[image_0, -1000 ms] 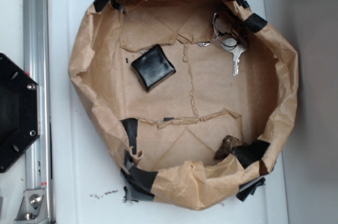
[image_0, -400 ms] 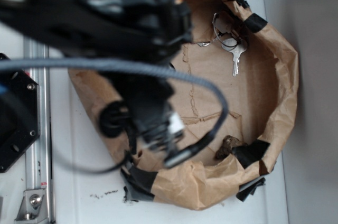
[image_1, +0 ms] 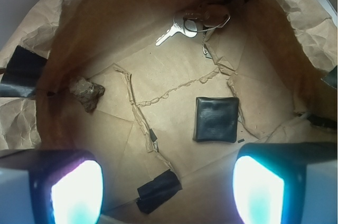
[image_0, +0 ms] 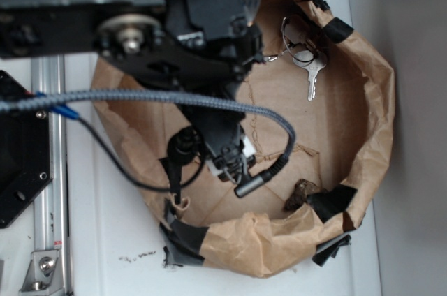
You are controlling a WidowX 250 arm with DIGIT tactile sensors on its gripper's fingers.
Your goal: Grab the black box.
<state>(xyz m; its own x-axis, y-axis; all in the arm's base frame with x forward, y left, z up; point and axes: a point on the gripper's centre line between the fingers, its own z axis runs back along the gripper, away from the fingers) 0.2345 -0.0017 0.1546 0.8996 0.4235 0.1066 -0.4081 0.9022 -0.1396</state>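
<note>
Spread wide, my jaws frame the bottom of the wrist view, one finger pad [image_1: 76, 192] glowing at the left corner and the other at the right, with nothing between them; my gripper [image_1: 168, 195] hangs empty above the floor of the brown paper bowl [image_1: 47, 39]. Just past my fingers lies a strip of black tape [image_1: 158, 190] stuck to the paper. Beyond that, a little right of my centre line, the black box [image_1: 215, 119] lies flat on the creased floor, apart from everything else and clear of both fingers. Further off to the left sits a small brown lump [image_1: 87, 93], and at the far wall a silver key [image_1: 170, 33] rests on its ring. From the exterior view my arm [image_0: 202, 65] covers the left half of the bowl, so the box cannot be seen there. I judge the approach to be under way and the grab itself not yet begun: what is left is to shift slightly right, descend until my fingers straddle the box, close, and lift.
</note>
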